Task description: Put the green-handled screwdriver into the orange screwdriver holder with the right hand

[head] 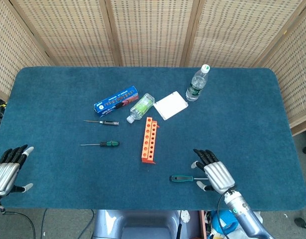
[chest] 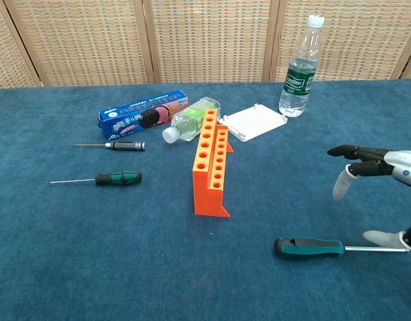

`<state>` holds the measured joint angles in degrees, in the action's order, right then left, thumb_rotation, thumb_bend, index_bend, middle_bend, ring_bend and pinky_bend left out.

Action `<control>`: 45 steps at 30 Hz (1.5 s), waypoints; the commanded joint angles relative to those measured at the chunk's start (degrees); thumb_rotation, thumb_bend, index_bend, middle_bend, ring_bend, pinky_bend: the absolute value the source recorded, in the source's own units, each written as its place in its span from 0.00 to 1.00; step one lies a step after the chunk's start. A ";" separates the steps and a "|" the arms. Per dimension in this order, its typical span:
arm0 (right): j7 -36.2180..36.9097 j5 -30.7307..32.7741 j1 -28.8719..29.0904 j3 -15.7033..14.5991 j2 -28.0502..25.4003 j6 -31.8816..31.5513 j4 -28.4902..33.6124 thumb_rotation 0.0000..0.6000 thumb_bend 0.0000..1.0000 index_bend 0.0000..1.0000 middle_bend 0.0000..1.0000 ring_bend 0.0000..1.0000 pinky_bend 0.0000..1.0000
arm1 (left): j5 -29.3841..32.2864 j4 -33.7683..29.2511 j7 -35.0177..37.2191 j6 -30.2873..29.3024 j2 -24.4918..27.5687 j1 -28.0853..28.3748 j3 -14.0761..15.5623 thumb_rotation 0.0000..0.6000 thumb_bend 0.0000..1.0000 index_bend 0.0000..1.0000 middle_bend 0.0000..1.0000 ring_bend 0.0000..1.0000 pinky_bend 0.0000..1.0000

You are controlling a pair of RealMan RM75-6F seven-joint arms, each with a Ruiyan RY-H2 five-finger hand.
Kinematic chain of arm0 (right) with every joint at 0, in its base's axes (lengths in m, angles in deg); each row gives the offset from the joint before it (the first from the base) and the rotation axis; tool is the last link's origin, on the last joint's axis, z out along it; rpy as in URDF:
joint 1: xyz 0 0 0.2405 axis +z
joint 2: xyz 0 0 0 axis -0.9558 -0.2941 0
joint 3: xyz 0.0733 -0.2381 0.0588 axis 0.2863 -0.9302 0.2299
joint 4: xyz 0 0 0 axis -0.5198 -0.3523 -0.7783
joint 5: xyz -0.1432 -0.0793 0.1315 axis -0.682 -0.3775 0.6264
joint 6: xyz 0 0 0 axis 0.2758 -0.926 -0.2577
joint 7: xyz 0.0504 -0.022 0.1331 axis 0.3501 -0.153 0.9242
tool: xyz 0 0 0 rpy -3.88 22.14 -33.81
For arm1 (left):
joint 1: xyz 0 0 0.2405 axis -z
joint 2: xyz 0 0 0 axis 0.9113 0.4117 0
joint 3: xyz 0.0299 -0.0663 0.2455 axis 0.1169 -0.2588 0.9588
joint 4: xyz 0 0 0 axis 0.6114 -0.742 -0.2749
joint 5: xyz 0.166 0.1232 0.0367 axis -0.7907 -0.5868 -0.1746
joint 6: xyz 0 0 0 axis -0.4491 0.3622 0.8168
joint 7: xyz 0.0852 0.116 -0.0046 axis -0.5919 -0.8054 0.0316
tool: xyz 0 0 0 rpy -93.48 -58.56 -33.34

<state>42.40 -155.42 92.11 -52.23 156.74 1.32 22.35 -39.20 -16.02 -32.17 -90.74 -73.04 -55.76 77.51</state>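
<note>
A green-handled screwdriver point(head: 181, 178) point(chest: 309, 247) lies flat near the table's front edge, with its metal shaft pointing right. My right hand point(head: 213, 172) point(chest: 382, 164) hovers over that shaft, fingers spread, holding nothing. The orange screwdriver holder point(head: 149, 140) point(chest: 211, 167) stands in the middle of the table, left of the hand, its row of holes facing up. A second, smaller green-handled screwdriver point(head: 107, 144) point(chest: 118, 178) lies further left. My left hand point(head: 7, 168) hangs open above the table's front left corner, seen only in the head view.
A black-handled screwdriver point(head: 109, 122) lies behind the small green one. A blue box point(head: 116, 99), a lying green bottle point(head: 141, 106), a white card point(head: 170, 105) and an upright water bottle point(head: 197, 83) stand behind the holder. The table is covered in blue felt point(head: 242, 119).
</note>
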 commanded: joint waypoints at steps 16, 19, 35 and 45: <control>-13.81 10.75 2.53 1.67 6.40 4.41 3.78 1.00 0.25 0.35 0.00 0.00 0.00 | -0.08 0.10 0.08 0.53 -0.10 0.36 0.12 1.00 0.04 0.02 0.00 0.00 0.00; -14.97 12.22 3.11 1.97 7.75 4.87 2.83 1.00 0.25 0.35 0.00 0.00 0.00 | 0.26 0.16 -0.07 0.88 -0.20 0.55 0.04 1.00 0.04 0.02 0.00 0.00 0.00; -19.29 16.47 4.89 2.69 11.67 4.02 3.25 1.00 0.26 0.36 0.00 0.00 0.00 | 0.40 0.19 0.04 1.28 -0.26 0.83 0.12 1.00 0.04 0.02 0.00 0.00 0.00; -19.89 19.26 6.00 2.66 13.65 4.62 1.38 1.00 0.26 0.36 0.00 0.00 0.00 | 0.17 0.24 0.41 1.22 -0.20 0.88 0.19 1.00 0.04 0.02 0.00 0.00 0.00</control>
<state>22.61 -136.29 98.02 -49.56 170.28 5.91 23.84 -39.02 -15.77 -31.76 -89.52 -73.24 -54.88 77.69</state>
